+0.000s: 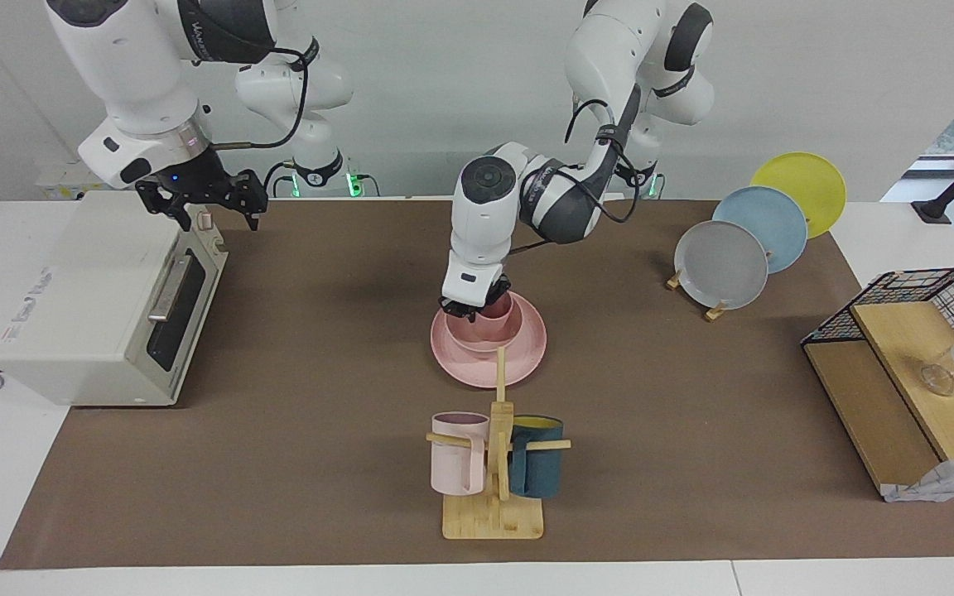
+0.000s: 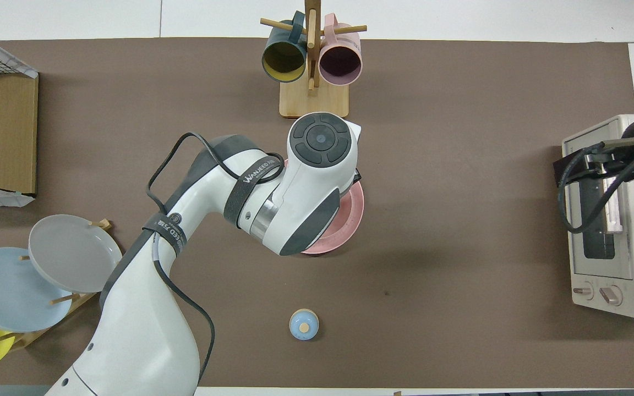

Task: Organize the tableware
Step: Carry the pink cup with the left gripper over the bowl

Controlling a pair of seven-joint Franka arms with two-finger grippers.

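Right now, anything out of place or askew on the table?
Nothing is spilled or broken. One stray: a small blue knob-like object sits alone on the mat, nearer the robots than the pink plate. The bowl sits on that plate, left gripper at the cup in it. Right gripper waits over the oven.

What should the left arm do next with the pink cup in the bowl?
Probably let go and lift straight up. The left gripper is down on the pink cup, which already sits in the bowl on the plate. The right gripper waits over the toaster oven.
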